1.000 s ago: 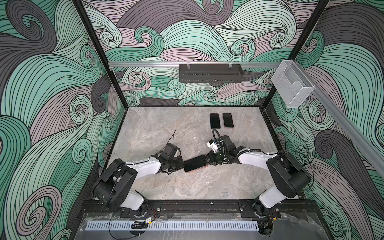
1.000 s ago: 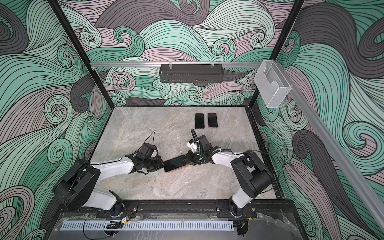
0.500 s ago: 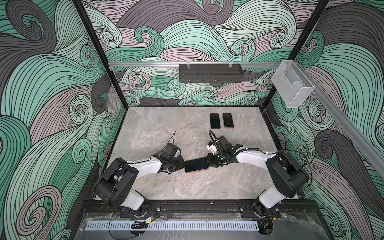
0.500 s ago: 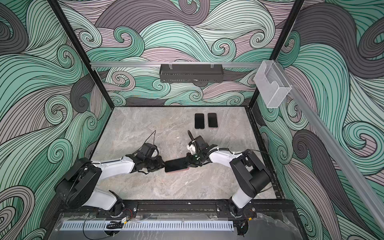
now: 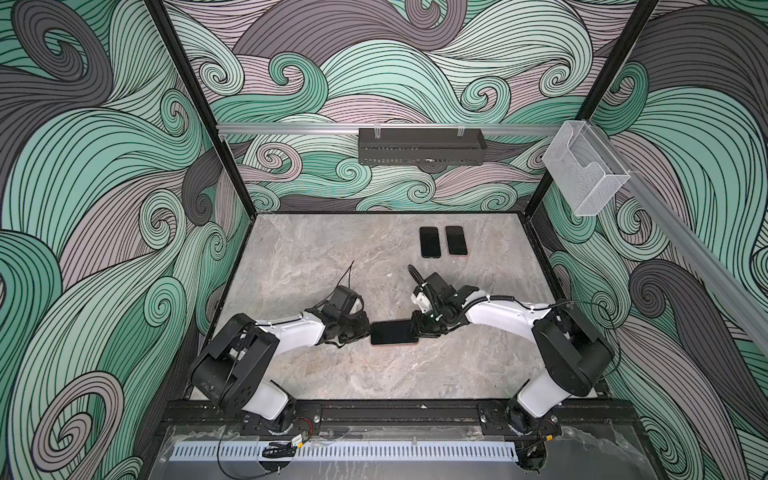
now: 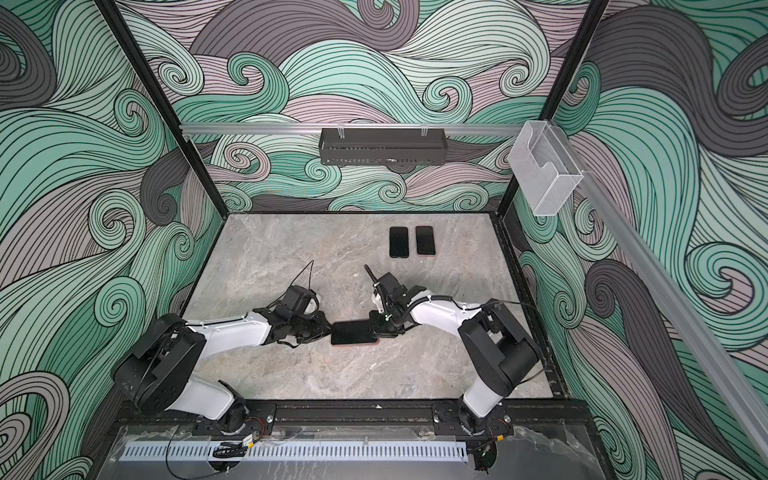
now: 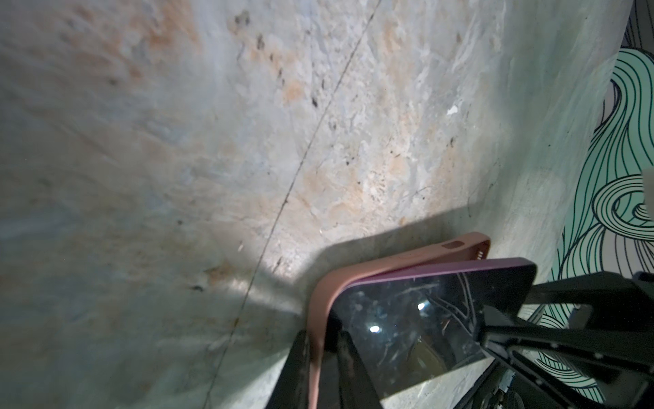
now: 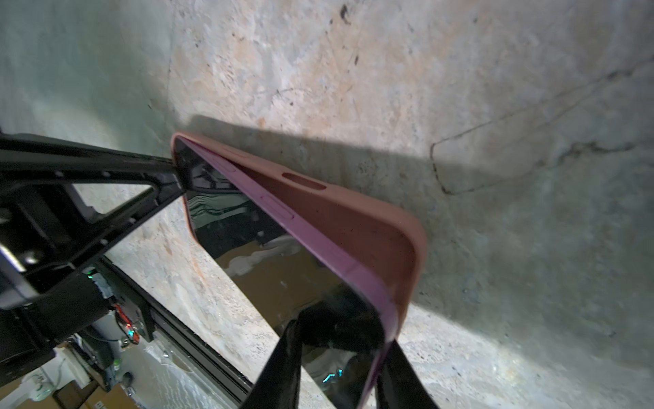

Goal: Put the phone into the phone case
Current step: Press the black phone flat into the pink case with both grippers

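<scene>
Subject phone (image 5: pixel 392 332) lies at front-centre of the table (image 5: pixel 311 270), a matt stone-look slab veined grey and beige, directly between the two grippers. It is a thin rectangle with rounded corners. Its black glass face is glossy, smudged and reflective in the wrist views, and a satin purple edge band carries slim raised side buttons. Under it sits the phone case (image 8: pixel 354 219), a matt, soft-looking shell of dusty pink with rounded corners, an oval slot cut in one long wall and a row of small holes at one short end. Fit is partial. At the end by the left gripper (image 5: pixel 365 330) the case rim wraps the glass. Towards the right gripper (image 5: pixel 415 328) the phone rides up out of the shell, its purple edge standing clear above the case wall in a widening wedge. The left gripper's black angular fingers (image 7: pixel 293 368) are clamped on the case's short end, one outside the rim and one over the glass. The right gripper's fingers (image 8: pixel 283 364) straddle the raised corner of the phone; whether they press on it cannot be told. At the rear of the table one dark handset (image 5: pixel 429 242) and a second handset (image 5: pixel 456 240) lie flat, side by side, well apart from the work. A black perforated tray (image 5: pixel 419 145) hangs on the back rail, and a silver-grey mesh holder (image 5: pixel 582 174) is fixed at the right.
</scene>
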`<state>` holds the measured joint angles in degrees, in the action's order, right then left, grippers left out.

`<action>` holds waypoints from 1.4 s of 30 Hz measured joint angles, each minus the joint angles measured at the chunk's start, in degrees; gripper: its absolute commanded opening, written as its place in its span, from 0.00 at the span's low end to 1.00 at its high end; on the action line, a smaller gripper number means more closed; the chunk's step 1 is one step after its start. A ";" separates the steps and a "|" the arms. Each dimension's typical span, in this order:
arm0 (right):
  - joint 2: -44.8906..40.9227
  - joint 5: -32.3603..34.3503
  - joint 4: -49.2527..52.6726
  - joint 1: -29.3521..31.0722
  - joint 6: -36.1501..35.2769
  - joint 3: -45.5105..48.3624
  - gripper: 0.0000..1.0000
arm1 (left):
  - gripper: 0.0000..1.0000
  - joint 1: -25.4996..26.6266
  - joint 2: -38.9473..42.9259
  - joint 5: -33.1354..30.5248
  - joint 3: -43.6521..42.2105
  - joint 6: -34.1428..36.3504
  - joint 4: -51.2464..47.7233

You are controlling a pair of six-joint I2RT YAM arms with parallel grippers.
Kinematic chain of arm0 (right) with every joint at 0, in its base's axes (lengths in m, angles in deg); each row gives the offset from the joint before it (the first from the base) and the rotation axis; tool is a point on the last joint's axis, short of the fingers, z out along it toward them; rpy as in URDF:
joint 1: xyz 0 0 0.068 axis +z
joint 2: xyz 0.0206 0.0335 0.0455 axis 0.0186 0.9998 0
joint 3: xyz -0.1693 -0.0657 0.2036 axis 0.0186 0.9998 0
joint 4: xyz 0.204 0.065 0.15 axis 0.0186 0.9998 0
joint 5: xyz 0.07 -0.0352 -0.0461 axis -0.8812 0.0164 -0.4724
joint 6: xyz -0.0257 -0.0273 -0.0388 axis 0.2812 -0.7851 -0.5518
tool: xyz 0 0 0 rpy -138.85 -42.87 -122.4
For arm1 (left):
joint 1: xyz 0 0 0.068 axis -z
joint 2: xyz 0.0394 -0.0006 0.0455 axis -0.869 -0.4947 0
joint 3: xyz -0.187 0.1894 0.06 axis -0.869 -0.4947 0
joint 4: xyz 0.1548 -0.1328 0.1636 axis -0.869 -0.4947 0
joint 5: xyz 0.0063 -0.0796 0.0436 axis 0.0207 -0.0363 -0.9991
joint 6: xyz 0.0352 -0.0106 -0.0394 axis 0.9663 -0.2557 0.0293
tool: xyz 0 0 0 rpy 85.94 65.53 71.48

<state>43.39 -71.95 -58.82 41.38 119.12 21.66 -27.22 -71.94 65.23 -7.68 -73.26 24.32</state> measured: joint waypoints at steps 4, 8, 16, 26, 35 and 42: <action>0.26 3.87 3.08 0.94 -1.55 -0.20 0.38 | 0.17 0.70 -0.35 0.44 0.00 0.04 0.46; 0.26 6.03 5.25 1.20 -2.84 -1.18 0.39 | 0.17 0.79 -0.35 0.48 0.07 0.13 0.37; 0.26 8.17 7.08 1.20 -4.37 -2.40 0.36 | 0.26 1.01 -0.33 0.48 0.72 0.42 -1.20; 0.26 7.85 7.54 1.62 -5.29 -2.25 0.24 | 0.36 1.09 2.19 1.07 1.46 2.03 -5.66; 0.26 6.67 7.13 2.01 -5.51 -1.95 0.20 | 0.32 1.16 1.57 3.37 1.53 3.85 -6.54; 0.26 6.43 6.56 1.99 -5.31 -1.42 0.17 | 0.27 1.60 -0.72 4.85 1.84 4.13 -5.46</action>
<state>43.65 -65.52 -52.26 43.37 113.81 20.23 -25.63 -72.66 70.08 -5.85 -69.13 18.86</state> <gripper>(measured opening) 0.174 0.277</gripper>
